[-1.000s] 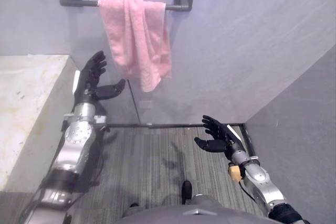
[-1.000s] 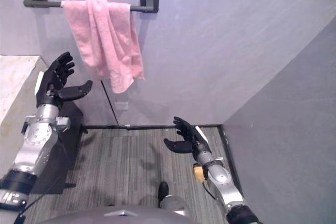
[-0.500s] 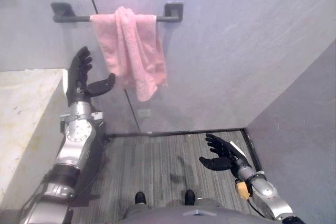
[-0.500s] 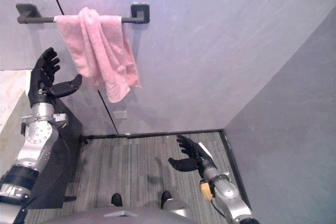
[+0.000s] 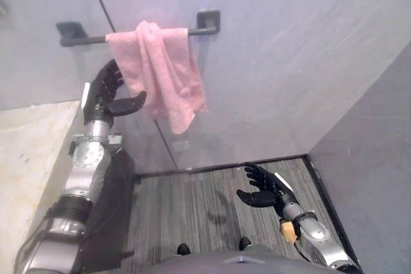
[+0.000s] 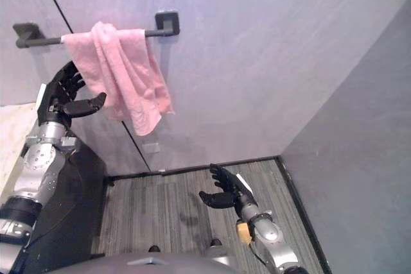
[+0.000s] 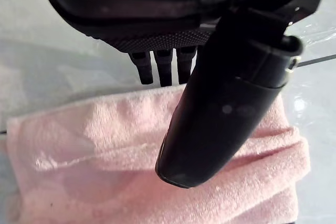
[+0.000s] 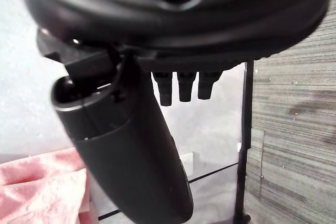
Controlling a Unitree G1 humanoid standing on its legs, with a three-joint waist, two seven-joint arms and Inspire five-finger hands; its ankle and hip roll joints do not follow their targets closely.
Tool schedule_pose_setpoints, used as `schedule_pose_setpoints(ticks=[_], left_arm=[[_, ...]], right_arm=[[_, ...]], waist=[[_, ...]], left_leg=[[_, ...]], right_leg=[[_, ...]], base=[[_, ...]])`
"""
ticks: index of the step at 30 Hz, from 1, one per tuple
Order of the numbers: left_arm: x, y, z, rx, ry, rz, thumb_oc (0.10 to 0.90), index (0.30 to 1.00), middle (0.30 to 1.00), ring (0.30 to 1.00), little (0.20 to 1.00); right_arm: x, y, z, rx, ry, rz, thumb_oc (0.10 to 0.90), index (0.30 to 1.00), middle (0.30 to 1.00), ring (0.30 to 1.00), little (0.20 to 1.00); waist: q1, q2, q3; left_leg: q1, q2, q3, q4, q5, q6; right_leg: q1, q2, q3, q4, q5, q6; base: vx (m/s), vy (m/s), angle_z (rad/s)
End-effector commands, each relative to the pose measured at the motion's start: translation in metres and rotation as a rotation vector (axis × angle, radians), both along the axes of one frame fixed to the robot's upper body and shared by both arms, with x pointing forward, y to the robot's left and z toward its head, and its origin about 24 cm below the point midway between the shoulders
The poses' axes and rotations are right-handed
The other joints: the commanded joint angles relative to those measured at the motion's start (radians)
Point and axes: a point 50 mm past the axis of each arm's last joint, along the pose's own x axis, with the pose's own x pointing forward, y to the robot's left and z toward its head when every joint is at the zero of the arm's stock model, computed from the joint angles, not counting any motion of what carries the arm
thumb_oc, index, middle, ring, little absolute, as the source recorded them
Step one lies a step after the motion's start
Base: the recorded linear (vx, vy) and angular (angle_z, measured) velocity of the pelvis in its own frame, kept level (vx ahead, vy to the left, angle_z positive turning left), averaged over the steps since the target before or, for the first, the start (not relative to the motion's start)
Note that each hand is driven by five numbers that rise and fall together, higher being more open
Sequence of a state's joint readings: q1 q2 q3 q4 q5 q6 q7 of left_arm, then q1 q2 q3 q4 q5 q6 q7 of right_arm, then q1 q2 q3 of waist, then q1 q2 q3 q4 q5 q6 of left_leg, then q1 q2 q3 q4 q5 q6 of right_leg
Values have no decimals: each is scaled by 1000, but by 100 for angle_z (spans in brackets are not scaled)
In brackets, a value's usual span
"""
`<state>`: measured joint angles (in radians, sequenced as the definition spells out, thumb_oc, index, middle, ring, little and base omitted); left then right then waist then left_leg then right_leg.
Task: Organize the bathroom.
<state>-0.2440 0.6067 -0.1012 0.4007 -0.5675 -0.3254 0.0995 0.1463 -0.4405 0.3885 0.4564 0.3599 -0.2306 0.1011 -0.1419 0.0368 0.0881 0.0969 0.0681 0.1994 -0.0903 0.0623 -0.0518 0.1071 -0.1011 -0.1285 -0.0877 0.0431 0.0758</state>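
A pink towel (image 5: pixel 162 72) hangs bunched over a dark wall rail (image 5: pixel 83 34), its lower end reaching well below the bar. My left hand (image 5: pixel 106 95) is raised beside the towel's left edge, open, its fingers just behind the cloth and the thumb pointing at it. Past those straight fingers, the left wrist view has the towel (image 7: pixel 94 156) very close. My right hand (image 5: pixel 263 187) hovers low over the floor at the right, open and holding nothing.
A pale stone counter (image 5: pixel 26 152) lies at the left, with a dark cabinet side (image 6: pixel 70 210) under it. Grey striped flooring (image 5: pixel 192 203) runs to the grey wall (image 5: pixel 289 62). A dark vertical seam (image 6: pixel 138 145) crosses the wall behind the towel.
My left hand has moved right, up to the towel's edge. The right hand has stayed low. The camera has shifted, so the whole scene sits differently.
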Motion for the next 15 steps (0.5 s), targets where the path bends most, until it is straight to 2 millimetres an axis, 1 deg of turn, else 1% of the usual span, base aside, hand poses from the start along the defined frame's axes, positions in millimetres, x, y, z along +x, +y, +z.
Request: schedule_pose_setpoints(ticks=[1, 3, 4, 6, 7, 9, 10, 12, 13, 14, 15], left_arm=[[25, 18, 70, 59, -227, 18, 755, 832, 832, 832, 832], [26, 23, 71, 73, -218, 40, 718, 778, 778, 778, 778], [26, 26, 72, 81, -217, 51, 673, 709, 709, 709, 709], [26, 30, 73, 86, -211, 68, 637, 655, 655, 655, 655], [26, 30, 73, 87, -209, 70, 629, 644, 644, 644, 644], [26, 34, 72, 99, -198, 87, 546, 519, 519, 519, 519], [26, 35, 72, 110, -195, 97, 478, 418, 418, 418, 418], [26, 37, 73, 106, -200, 122, 433, 349, 349, 349, 349], [25, 38, 73, 105, -204, 125, 456, 385, 385, 385, 385], [25, 39, 74, 101, -207, 124, 566, 549, 549, 549, 549], [24, 39, 74, 102, -208, 123, 577, 566, 566, 566, 566]], right_arm=[[12, 11, 18, 14, -121, 93, 800, 900, 900, 900, 900], [11, 11, 17, 13, -115, 96, 800, 900, 900, 900, 900], [10, 10, 17, 14, -114, 96, 800, 900, 900, 900, 900], [9, 10, 17, 16, -114, 94, 800, 900, 900, 900, 900], [9, 10, 17, 16, -114, 93, 800, 900, 900, 900, 900], [9, 9, 18, 19, -120, 89, 800, 900, 900, 900, 900], [10, 9, 19, 20, -125, 86, 800, 900, 900, 900, 900], [12, 8, 21, 16, -140, 85, 800, 900, 900, 900, 900], [13, 8, 22, 16, -141, 84, 800, 900, 900, 900, 900], [14, 8, 22, 14, -142, 83, 800, 900, 900, 900, 900], [14, 8, 22, 12, -142, 82, 800, 900, 900, 900, 900]], waist=[[-11, -10, -76], [-15, -9, -80], [-16, -8, -81], [-18, -7, -83], [-18, -7, -84], [-20, -7, -85], [-19, -7, -86], [-17, -7, -86], [-17, -8, -86], [-15, -8, -87], [-14, -9, -88]], left_leg=[[-5, 26, -20, 3, -34, 0], [-2, 25, -12, 3, -39, 2], [0, 24, -9, 3, -41, 3], [3, 23, -5, 3, -44, 5], [4, 23, -4, 3, -45, 5], [6, 23, 1, 3, -48, 7], [7, 22, 2, 3, -50, 8], [12, 22, 3, 3, -54, 10], [13, 22, 4, 3, -55, 10], [15, 22, 4, 3, -57, 11], [16, 21, 4, 3, -58, 11]], right_leg=[[-12, -8, 6, 4, -12, 36], [-14, -11, 6, 4, -12, 39], [-14, -12, 7, 4, -12, 40], [-13, -14, 6, 5, -13, 43], [-13, -14, 6, 6, -13, 43], [-15, -16, 7, 9, -13, 46], [-16, -17, 9, 11, -14, 47], [-15, -20, 7, 15, -16, 49], [-14, -20, 6, 15, -17, 49], [-13, -21, 5, 17, -19, 49], [-13, -21, 6, 17, -19, 49]], base=[[65, 46, -25], [57, 31, -17], [50, 28, -11], [47, 23, -10], [55, 24, -10], [44, 19, -6], [0, 0, 0], [20, 10, 0], [35, 17, -1], [0, 0, 0], [0, 0, 0]])
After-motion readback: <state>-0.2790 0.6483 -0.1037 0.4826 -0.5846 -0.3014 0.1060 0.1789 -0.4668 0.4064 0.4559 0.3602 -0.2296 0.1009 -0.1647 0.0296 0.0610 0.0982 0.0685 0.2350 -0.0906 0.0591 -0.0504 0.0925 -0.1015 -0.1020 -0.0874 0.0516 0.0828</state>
